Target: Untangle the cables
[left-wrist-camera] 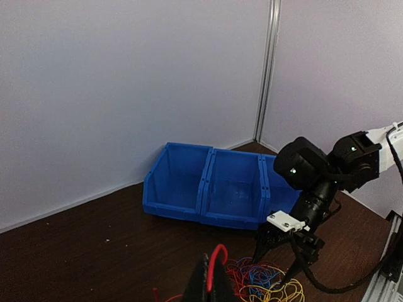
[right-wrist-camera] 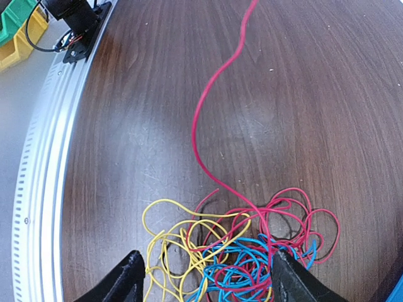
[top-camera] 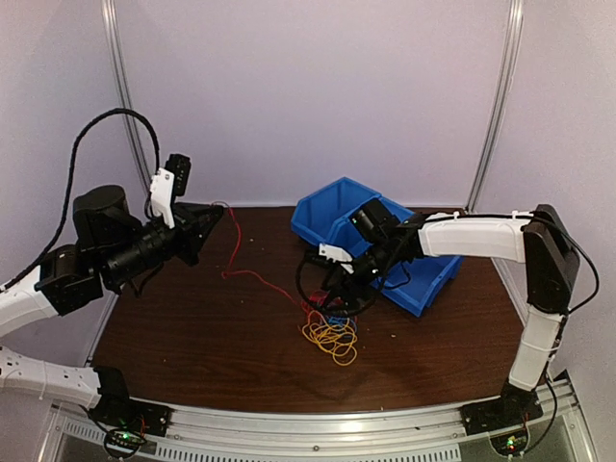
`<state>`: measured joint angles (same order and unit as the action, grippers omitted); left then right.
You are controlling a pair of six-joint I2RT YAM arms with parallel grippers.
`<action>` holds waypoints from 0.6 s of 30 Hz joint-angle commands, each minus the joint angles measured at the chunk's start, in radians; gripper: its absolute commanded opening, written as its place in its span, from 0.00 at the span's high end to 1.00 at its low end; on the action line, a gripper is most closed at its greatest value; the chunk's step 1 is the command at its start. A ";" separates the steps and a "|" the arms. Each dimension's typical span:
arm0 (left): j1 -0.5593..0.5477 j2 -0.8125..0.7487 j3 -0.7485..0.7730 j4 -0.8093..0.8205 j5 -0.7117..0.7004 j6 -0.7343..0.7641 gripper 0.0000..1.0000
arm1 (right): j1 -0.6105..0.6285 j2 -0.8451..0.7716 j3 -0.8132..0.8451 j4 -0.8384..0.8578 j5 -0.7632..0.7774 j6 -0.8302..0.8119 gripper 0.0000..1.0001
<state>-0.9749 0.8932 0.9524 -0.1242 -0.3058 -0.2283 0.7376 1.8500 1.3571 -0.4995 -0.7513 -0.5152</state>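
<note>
If the left claw (top-camera: 210, 219) hauls on the red cable (top-camera: 252, 276) pinched in it, the whole knot of cables (top-camera: 330, 333) could drag across the surface (top-camera: 192, 327) rather than give up one strand, since the red line runs straight into the heap of yellow, blue and red loops and appears threaded through them. A second risk lies with the right claw (right-wrist-camera: 211, 280): closing where it hangs, it may catch several colours at once and tighten the snarl, or pin the very strand the other arm is trying to free. The tangle lies at centre right of the surface, just in front of the blue bin (top-camera: 327, 217), with the red strand stretched from it, up and to the left, to the raised left claw. That claw is clamped tight, a red loop poking out between its fingers (left-wrist-camera: 203, 283). The right claw stands spread wide directly over the pile, one finger to either side of the blue and red coils, gripping nothing; whether its tips touch the wires cannot be told.
</note>
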 commanded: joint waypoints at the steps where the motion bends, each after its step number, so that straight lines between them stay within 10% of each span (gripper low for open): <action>1: 0.006 -0.048 -0.059 0.104 0.044 -0.117 1.00 | 0.044 0.009 0.025 -0.032 0.074 -0.030 0.31; 18: 0.007 -0.100 -0.101 0.083 0.014 -0.122 1.00 | 0.126 0.200 0.238 -0.042 0.179 0.009 0.46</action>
<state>-0.9749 0.8085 0.8665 -0.0963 -0.2775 -0.3401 0.8604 2.0315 1.5623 -0.5270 -0.5663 -0.5186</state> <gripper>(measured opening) 0.008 0.616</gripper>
